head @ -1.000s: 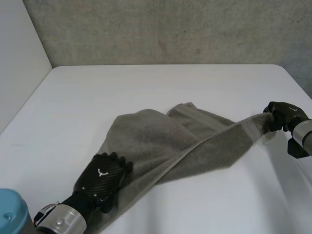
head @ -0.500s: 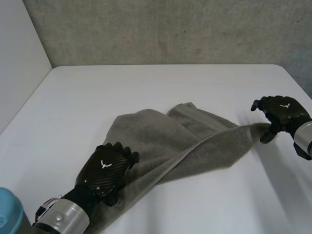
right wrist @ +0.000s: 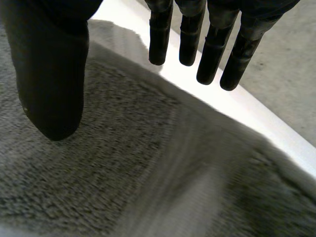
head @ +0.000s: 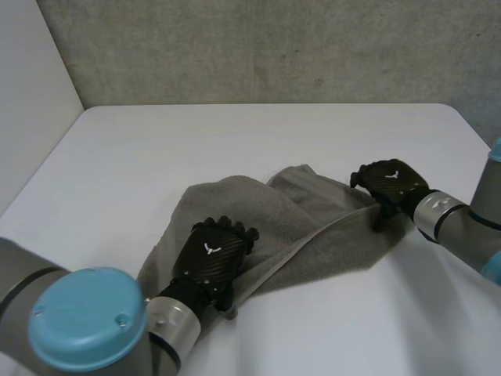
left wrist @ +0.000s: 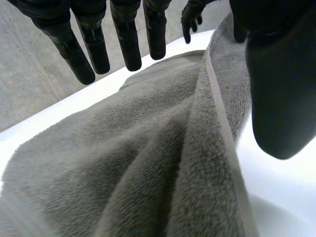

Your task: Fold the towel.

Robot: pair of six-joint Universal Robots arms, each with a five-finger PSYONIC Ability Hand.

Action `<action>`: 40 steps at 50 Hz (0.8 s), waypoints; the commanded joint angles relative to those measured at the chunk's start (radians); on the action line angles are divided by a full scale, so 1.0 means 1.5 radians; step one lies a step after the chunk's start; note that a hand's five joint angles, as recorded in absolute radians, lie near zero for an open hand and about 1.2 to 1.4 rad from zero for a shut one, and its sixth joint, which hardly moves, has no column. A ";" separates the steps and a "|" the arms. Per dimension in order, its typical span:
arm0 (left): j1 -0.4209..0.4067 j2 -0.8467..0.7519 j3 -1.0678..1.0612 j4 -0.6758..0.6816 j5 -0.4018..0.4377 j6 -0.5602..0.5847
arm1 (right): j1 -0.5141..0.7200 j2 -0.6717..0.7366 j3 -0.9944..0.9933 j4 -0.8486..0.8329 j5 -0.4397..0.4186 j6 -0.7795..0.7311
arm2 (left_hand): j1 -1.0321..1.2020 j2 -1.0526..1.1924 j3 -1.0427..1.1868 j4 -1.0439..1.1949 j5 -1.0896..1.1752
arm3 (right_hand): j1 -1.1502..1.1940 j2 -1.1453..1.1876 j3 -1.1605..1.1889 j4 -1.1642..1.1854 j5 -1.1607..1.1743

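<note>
From my station I see the grey-brown terry towel (head: 274, 223) lying rumpled in the middle of the white table (head: 235, 141), one layer thrown diagonally over the other, and it is no longer drawn taut toward the table's right edge as it was a second ago. Back then the right hand (head: 391, 186) was pinching the towel's far right corner out by that edge. Half a second ago it had let go and spread. Now it has come inward and sits over the towel's right end, fingers straight and a little apart, with nothing pinched. Its own wrist view confirms this: the fingers (right wrist: 212, 44) hang straight above the pile, the thumb stands off to one side, and the towel (right wrist: 123, 163) lies under the palm. I cannot tell from here whether the palm presses the cloth. The left hand (head: 215, 258) has travelled forward too, from the towel's near left corner up toward the middle of its near edge. In the left wrist view its fingers (left wrist: 94, 44) are straight and spread over the towel (left wrist: 148, 163), not curled round it. The towel's flat hem band (left wrist: 223, 128) runs beside the thumb toward the right hand (left wrist: 190, 19) at the far end. The concrete wall (head: 274, 47) stands behind the table.
</note>
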 commanded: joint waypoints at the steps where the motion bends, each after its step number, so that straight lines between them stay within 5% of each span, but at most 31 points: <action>1: -0.030 -0.074 0.084 -0.038 -0.029 -0.062 | 0.029 0.008 0.005 0.028 -0.010 -0.009 | -0.056 -0.065 -0.048 -0.061 -0.150 | 0.006 0.004 0.007 0.013 0.013; 16: -0.078 -0.236 0.252 -0.044 -0.127 -0.087 | 0.040 0.009 0.021 0.022 -0.005 -0.007 | -0.017 -0.026 -0.008 -0.022 -0.111 | 0.163 0.160 0.164 0.169 0.169; 25: -0.079 -0.296 0.327 -0.045 -0.201 -0.074 | 0.036 0.009 0.019 0.024 -0.002 0.000 | 0.194 0.185 0.202 0.189 0.100 | 0.653 0.650 0.653 0.659 0.659; 40: -0.072 -0.222 0.285 -0.036 -0.321 -0.037 | 0.028 -0.127 0.101 0.075 -0.033 0.054 | 0.330 0.320 0.338 0.324 0.235 | 0.653 0.651 0.654 0.660 0.660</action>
